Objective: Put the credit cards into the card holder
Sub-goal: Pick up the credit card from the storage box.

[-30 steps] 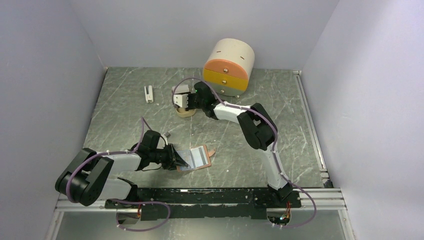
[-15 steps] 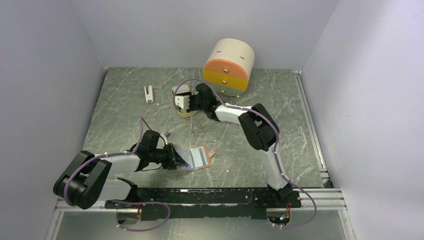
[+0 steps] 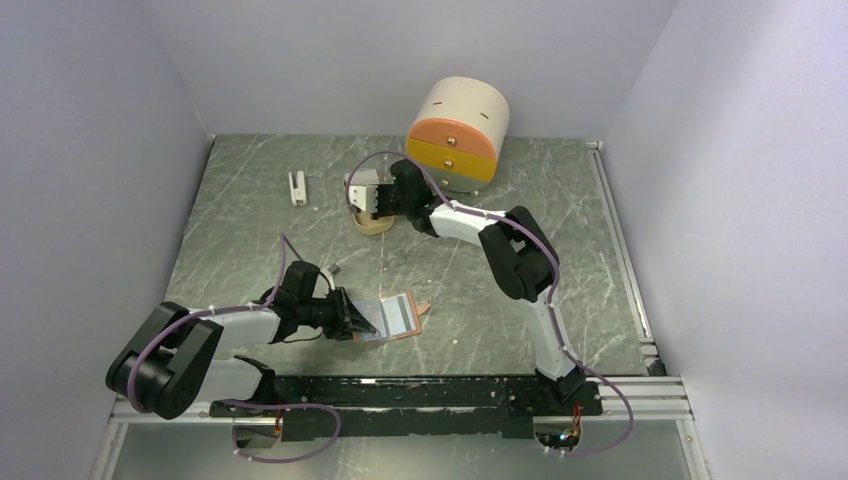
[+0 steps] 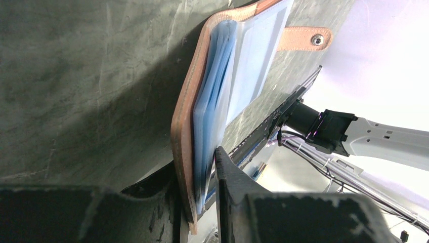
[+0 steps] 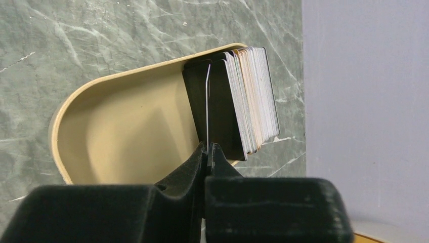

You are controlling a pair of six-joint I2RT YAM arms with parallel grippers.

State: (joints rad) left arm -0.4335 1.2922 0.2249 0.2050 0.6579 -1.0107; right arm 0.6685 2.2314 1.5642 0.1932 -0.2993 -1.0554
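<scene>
The salmon-pink card holder (image 3: 392, 318) lies open at the near middle of the table. My left gripper (image 3: 352, 320) is shut on its left edge. In the left wrist view the fingers clamp the leather cover and clear pockets (image 4: 212, 116); the snap strap (image 4: 306, 38) points away. My right gripper (image 3: 368, 198) is at the back, over the beige oval tray (image 3: 378, 226). In the right wrist view it (image 5: 207, 150) is shut on one thin credit card (image 5: 208, 101), seen edge-on. That card stands beside the upright stack of credit cards (image 5: 253, 96) in the tray (image 5: 121, 126).
A round beige box with orange and yellow drawers (image 3: 458, 130) stands at the back, just right of the right gripper. A small white upright block (image 3: 297, 187) stands at the back left. Walls close in the table on the left, back and right.
My right gripper has shifted slightly toward the back with the card pinched in it. The left gripper and the card holder have stayed in place.
</scene>
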